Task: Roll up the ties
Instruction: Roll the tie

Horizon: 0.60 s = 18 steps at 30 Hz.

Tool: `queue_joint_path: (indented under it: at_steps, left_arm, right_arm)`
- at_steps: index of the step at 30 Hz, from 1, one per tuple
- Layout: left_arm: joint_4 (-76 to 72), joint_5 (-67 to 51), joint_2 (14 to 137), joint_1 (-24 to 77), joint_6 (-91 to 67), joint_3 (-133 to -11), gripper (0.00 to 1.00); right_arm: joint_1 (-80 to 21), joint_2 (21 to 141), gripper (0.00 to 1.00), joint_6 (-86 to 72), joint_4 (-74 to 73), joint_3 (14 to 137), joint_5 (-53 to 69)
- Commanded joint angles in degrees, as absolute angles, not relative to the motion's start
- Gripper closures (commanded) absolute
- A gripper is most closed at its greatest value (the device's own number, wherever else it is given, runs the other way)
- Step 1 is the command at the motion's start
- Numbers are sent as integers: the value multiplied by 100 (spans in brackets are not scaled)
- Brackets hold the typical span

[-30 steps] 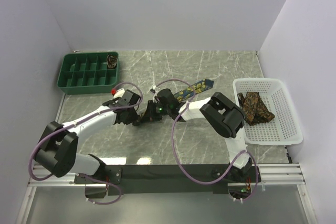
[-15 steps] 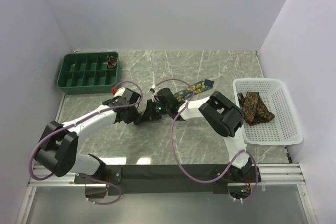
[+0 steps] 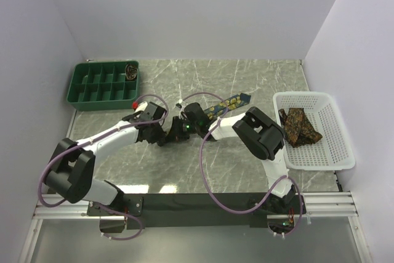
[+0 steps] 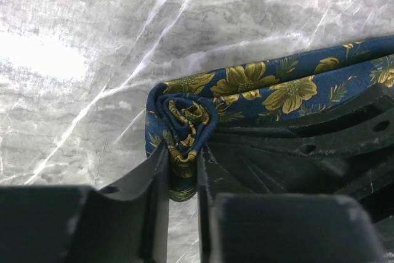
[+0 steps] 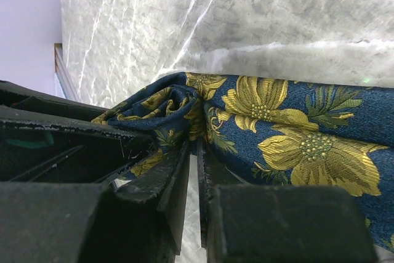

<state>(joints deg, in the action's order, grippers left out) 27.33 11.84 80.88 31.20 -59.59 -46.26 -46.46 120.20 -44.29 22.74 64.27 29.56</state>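
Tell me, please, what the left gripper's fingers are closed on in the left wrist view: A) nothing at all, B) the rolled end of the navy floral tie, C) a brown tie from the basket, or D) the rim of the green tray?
B: the left gripper pinches the bottom of the coiled end of the navy floral tie, whose spiral shows just above the fingertips.
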Motion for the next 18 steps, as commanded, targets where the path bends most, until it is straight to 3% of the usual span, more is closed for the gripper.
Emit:
queue_joint_path:
  at_steps: [1,8,18]
  left_arm:
    - [2162,615,8384,3199,-6293,-4834,82]
    - [2267,607,8798,3164,-6223,-4913,97]
    - [2566,598,8438,2918,-6161,-4931,98]
  right_arm:
    - [-4781,12147,81,-4334,2373,6522,2866]
    - [-4772,11436,71,-3684,2540,6021,2391]
    - [-5044,10424,41,-2234,3331,4905,986]
